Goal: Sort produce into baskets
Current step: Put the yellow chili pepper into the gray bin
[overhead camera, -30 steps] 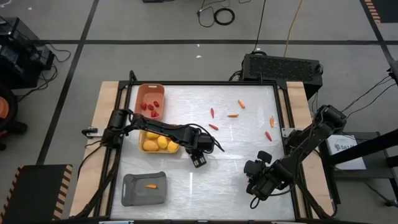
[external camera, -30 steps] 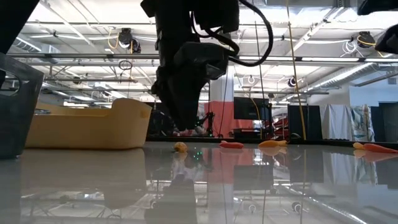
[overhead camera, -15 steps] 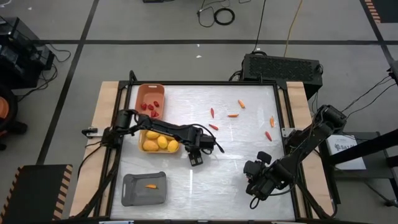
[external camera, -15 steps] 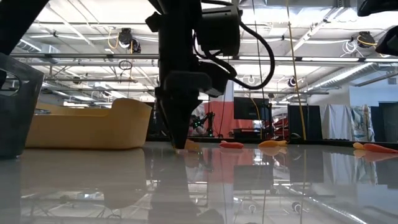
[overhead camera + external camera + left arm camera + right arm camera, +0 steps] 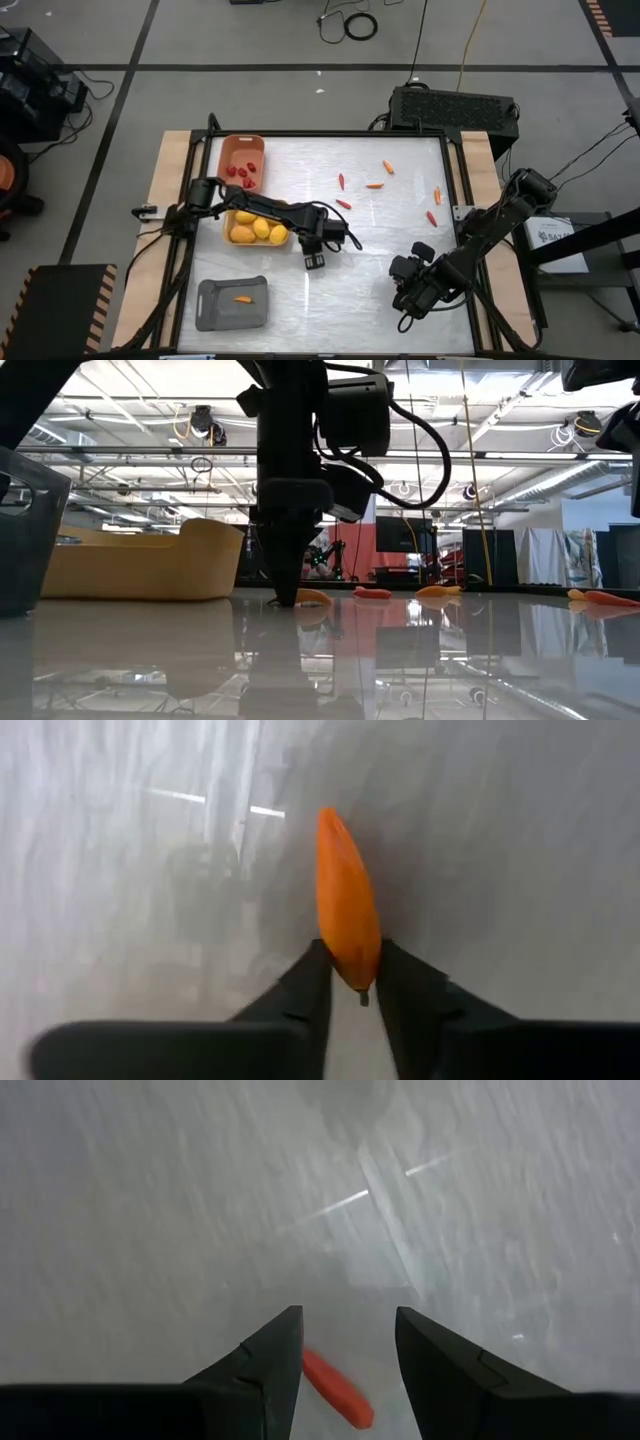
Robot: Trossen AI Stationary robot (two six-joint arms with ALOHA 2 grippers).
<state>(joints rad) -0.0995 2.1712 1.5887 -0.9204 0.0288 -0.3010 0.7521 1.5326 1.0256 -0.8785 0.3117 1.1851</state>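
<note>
Left gripper (image 5: pixel 315 261) sat low at centre of the high view, just right of the yellow basket (image 5: pixel 228 222). In the left wrist view its fingertips (image 5: pixel 318 965) were drawn narrow and pinched the near end of an orange stick (image 5: pixel 345 895), which pointed away from the jaws and lay on the white table (image 5: pixel 520 840). In the low view the same gripper (image 5: pixel 286 592) stood upright with its tips at the table surface and the orange piece (image 5: pixel 313 597) touching them on the right.

Right gripper (image 5: pixel 405 300) was at lower right of the high view, well apart from the baskets. Jaws moderately apart, holding nothing; in the right wrist view a red stick (image 5: pixel 338 1388) lay on the table between the two fingers (image 5: pixel 270 1355), near the bottom of the frame. Contact with the fingers: could not tell.

Salmon basket (image 5: pixel 225 152), upper left of the table, held red berries (image 5: pixel 242 173). Yellow basket held yellow fruits (image 5: pixel 256 229). Grey basket (image 5: pixel 212 312), lower left, held one orange stick (image 5: pixel 242 298). Six loose sticks (image 5: pixel 375 185) lay scattered across the upper right of the table.
</note>
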